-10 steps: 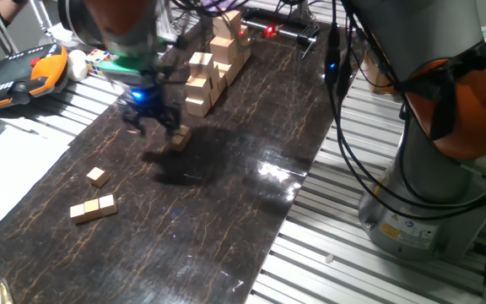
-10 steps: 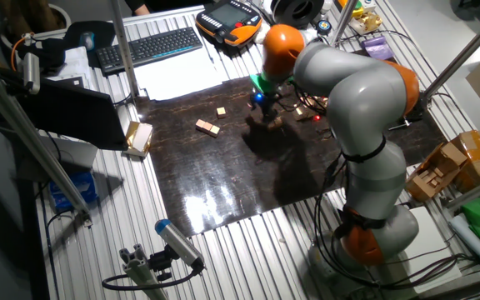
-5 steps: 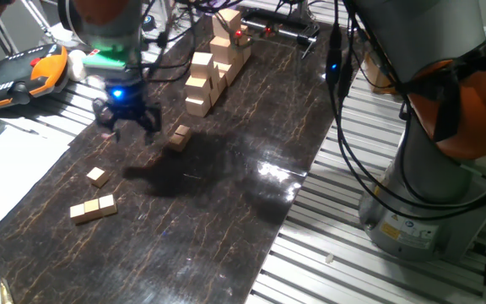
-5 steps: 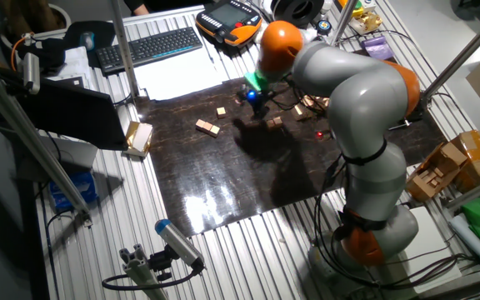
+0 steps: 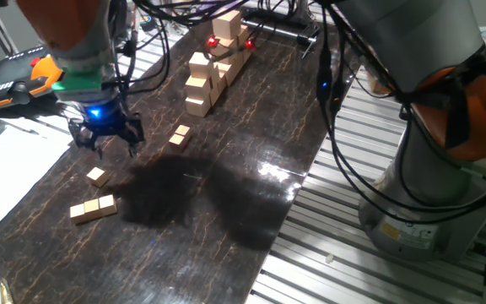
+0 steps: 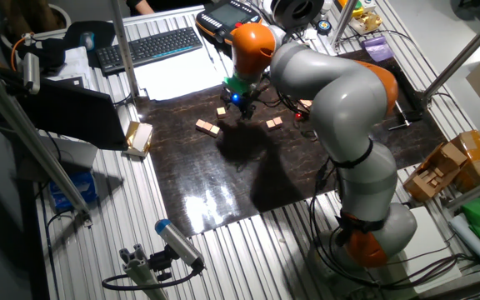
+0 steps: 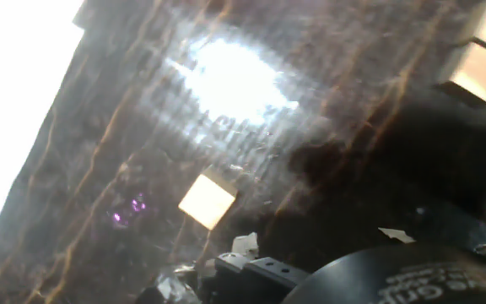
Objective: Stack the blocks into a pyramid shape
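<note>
Small tan cube blocks lie loose on the dark mat. One single block (image 5: 97, 176) (image 6: 222, 111) sits just in front of my gripper (image 5: 104, 138) (image 6: 238, 103). A row of three blocks (image 5: 92, 208) (image 6: 207, 127) lies side by side, touching, nearer the mat's front. A pair of touching blocks rests to the right of the gripper. The gripper hovers above the mat with fingers spread, open and holding nothing. The hand view shows one block (image 7: 207, 201) close below and two blocks (image 7: 479, 72) at the upper right. No pyramid shape stands anywhere.
A tall stepped stack of larger pale blocks (image 5: 212, 67) stands at the back of the mat. An orange teach pendant (image 5: 19, 74) and a multicoloured cube lie on the left beside white paper (image 5: 15, 169). The robot base (image 5: 429, 169) fills the right.
My gripper has moved left and toward the mat's front, away from the pair of blocks on the right, and now hangs just behind the single block by the row of three. No block moved.
</note>
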`<state>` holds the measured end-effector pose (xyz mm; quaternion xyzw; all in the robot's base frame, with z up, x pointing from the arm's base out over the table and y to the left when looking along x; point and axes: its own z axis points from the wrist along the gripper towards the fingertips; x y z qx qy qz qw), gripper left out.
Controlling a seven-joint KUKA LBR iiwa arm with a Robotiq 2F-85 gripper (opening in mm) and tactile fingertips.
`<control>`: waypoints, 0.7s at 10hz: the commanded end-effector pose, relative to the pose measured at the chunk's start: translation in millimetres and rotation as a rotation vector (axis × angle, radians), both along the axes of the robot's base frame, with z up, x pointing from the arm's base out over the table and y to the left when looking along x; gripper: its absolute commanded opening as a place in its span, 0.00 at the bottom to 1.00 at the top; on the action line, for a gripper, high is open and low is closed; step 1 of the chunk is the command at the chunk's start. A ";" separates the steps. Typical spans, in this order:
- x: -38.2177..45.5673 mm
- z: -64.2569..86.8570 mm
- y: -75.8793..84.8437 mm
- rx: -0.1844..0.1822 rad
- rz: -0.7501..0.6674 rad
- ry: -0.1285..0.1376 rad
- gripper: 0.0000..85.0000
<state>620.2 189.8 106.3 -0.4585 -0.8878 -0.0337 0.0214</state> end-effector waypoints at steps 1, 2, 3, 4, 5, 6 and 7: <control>1.3 -2.5 1.0 0.000 0.474 0.000 0.82; 1.3 -4.5 2.6 0.001 0.548 0.004 0.82; 0.1 -4.9 4.1 0.018 0.613 0.001 0.82; 0.1 -4.9 4.1 0.023 0.672 -0.005 0.82; 0.1 -4.9 4.1 0.016 0.764 -0.010 0.82; 0.1 -4.9 4.1 -0.009 0.847 -0.024 0.79; 0.1 -4.9 4.1 -0.030 0.910 -0.046 0.74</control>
